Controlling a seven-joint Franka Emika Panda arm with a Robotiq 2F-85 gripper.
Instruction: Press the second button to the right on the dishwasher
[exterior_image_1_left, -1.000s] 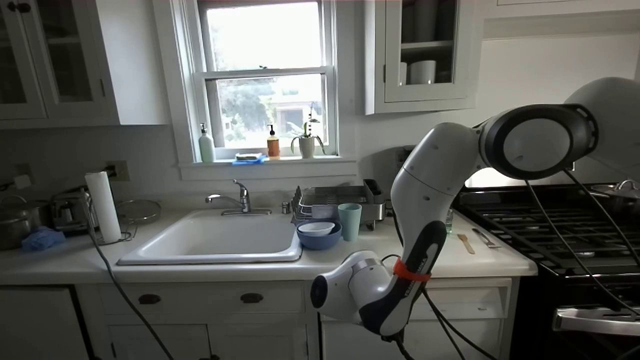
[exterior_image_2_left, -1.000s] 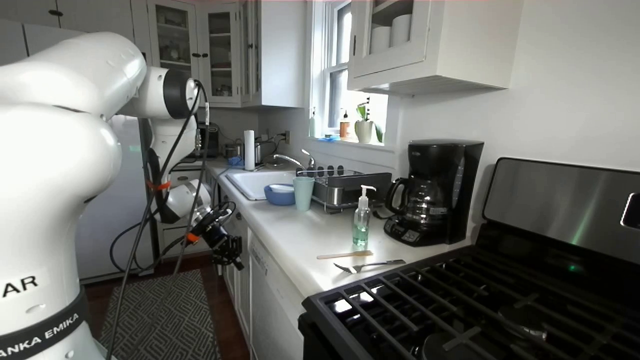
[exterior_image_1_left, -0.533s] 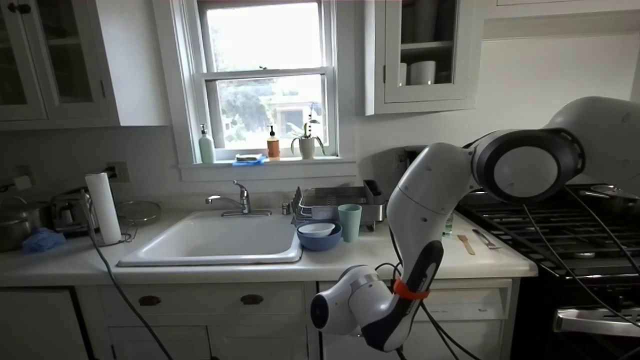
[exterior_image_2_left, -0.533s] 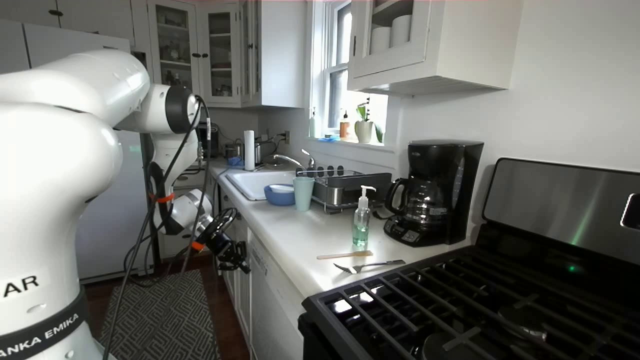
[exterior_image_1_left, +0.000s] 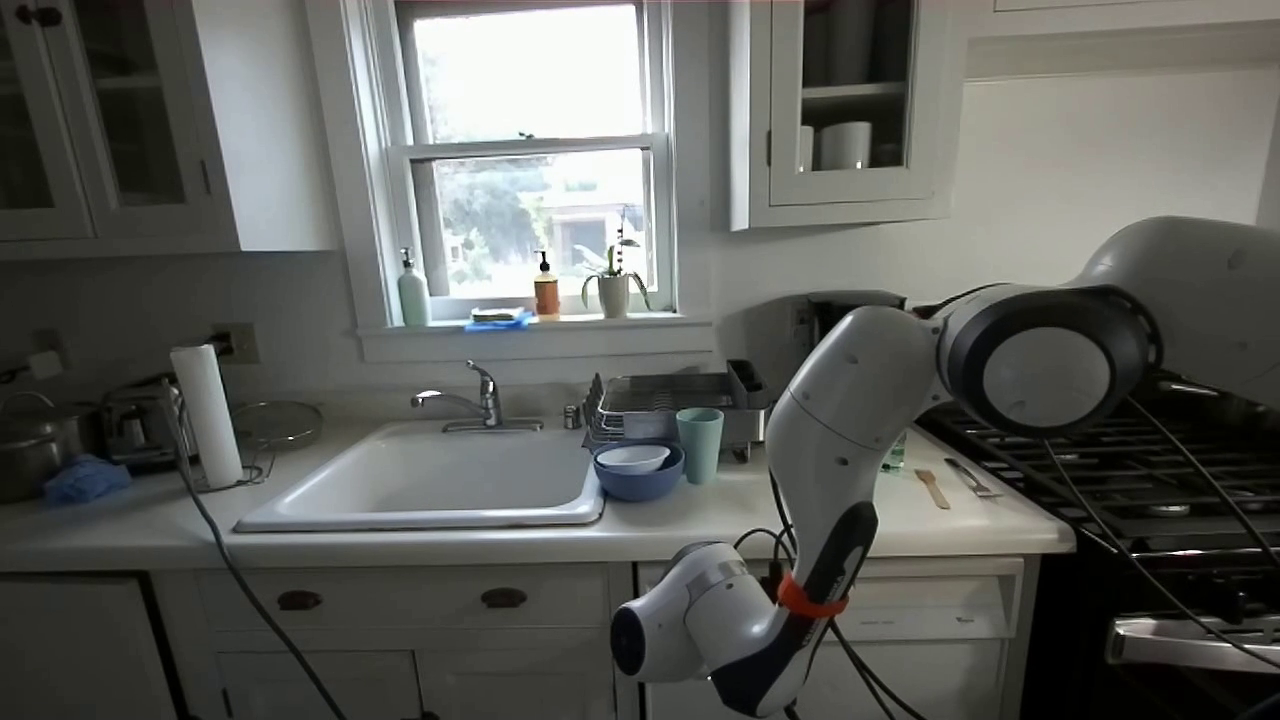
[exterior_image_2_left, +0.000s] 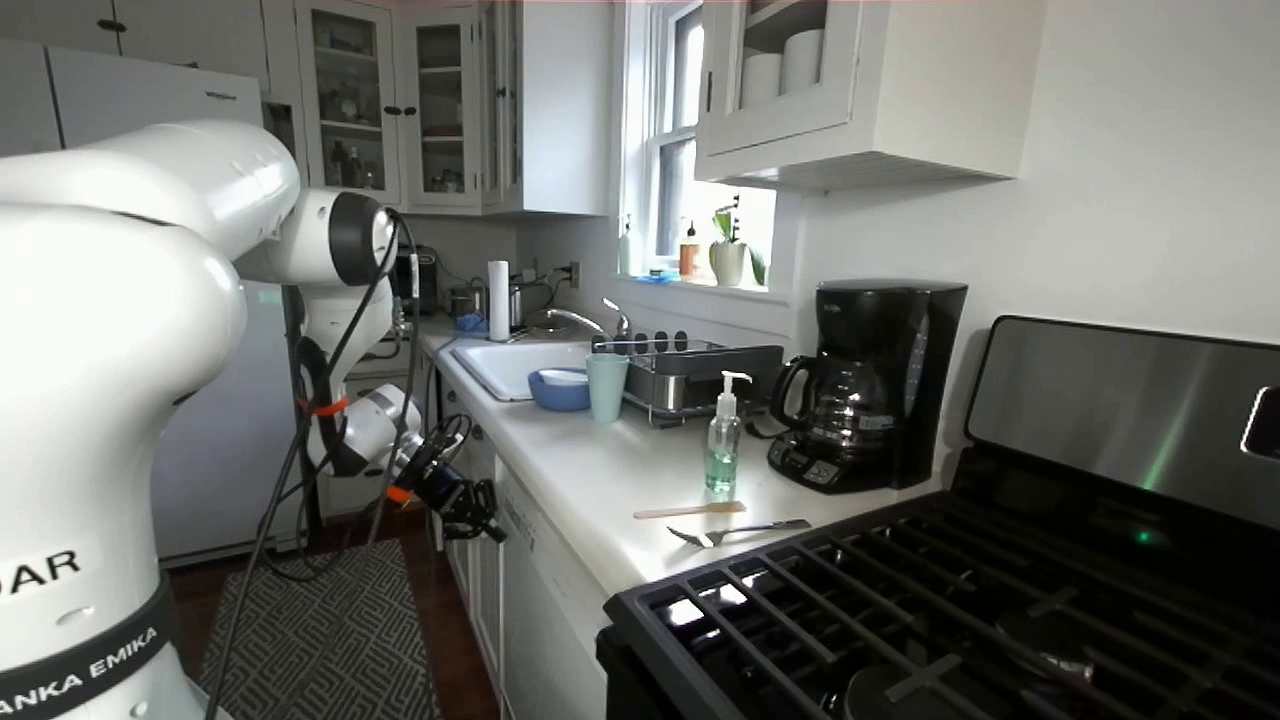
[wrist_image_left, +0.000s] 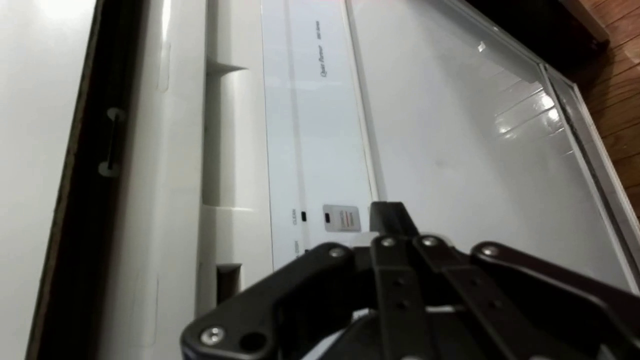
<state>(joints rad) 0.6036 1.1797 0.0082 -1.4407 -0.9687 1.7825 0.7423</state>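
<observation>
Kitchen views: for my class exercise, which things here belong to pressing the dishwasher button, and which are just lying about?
For the job:
dishwasher
button strip
end effector

Just lying about:
teal cup
blue bowl
countertop pump bottle
wooden utensil
coffee maker

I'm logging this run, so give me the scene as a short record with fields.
Appliance: white dishwasher, under the counter
Control panel: pale strip, CLEAN label legible
Gripper: closed, nothing visible in it; contact with dishwasher unclear
Target button: cannot tell; gripper hides part of panel
On the counter: blue bowl holding a smaller bowl, teal cup beside it
</observation>
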